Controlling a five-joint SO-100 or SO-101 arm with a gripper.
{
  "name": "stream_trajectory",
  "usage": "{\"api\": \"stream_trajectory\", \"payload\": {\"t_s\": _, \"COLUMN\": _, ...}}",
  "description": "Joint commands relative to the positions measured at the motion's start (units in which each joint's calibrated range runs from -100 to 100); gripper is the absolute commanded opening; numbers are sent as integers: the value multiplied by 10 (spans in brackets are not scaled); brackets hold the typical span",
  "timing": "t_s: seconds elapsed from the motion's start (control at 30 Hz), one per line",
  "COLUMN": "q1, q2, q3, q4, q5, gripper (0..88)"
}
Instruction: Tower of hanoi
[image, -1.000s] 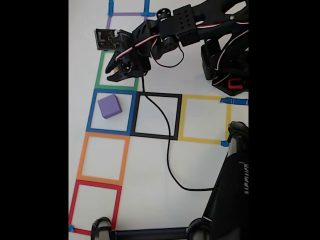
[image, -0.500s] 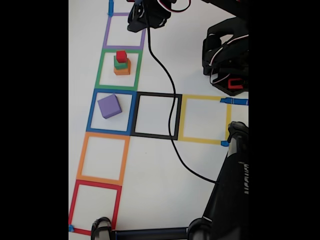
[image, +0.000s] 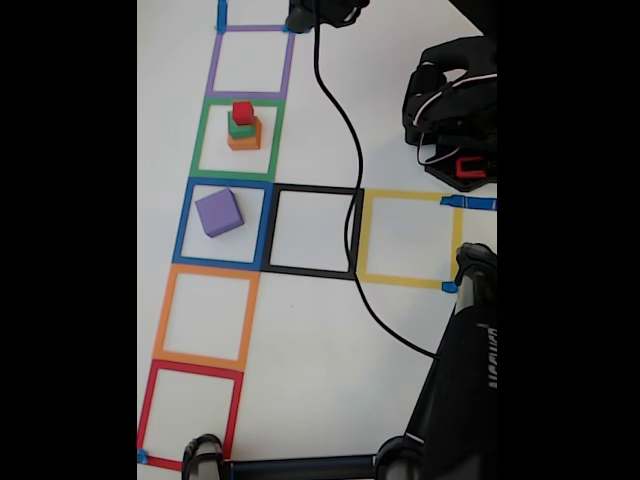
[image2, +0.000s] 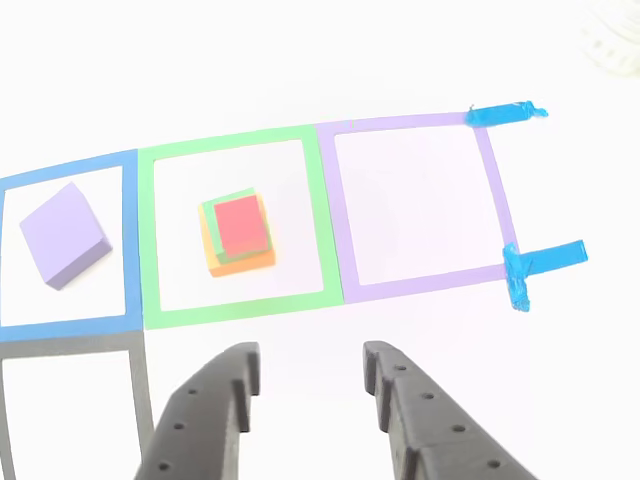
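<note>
In the other view, at the far left, the purple cube (image2: 64, 245) lies alone inside the blue tape square (image2: 128, 240), a little turned against its sides. Just to the right, inside the green tape square (image2: 320, 215), stands a small tower: the orange cube (image2: 240, 264) is at the bottom, the green cube (image2: 208, 212) is on it, and the red cube (image2: 241, 224) is on top. The next square to the right, the purple tape square (image2: 488, 165), has two blue tape strips (image2: 545, 258) at its right side.

The hand (image2: 310, 368) comes in from the bottom edge, near the green and purple squares, above the white worktop (image2: 560, 360). Its two black fingers (image2: 225, 385) are well apart and hold nothing.

In the fixed view, the purple cube (image: 219, 212) is below the tower, whose red cube (image: 243, 111) is on top. A black cable (image: 350, 225) runs down across the black tape square (image: 272, 230).
</note>
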Motion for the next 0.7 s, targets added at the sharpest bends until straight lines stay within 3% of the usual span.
{"api": "stream_trajectory", "payload": {"t_s": 0.0, "q1": 7, "q2": -39, "q3": 115, "q4": -121, "q5": 0, "gripper": 177}}
{"api": "stream_trajectory", "payload": {"t_s": 0.33, "q1": 6, "q2": -96, "q3": 405, "q4": -435, "q5": 0, "gripper": 266}}
{"api": "stream_trajectory", "payload": {"t_s": 0.67, "q1": -28, "q2": 19, "q3": 580, "q4": -801, "q5": 0, "gripper": 288}}
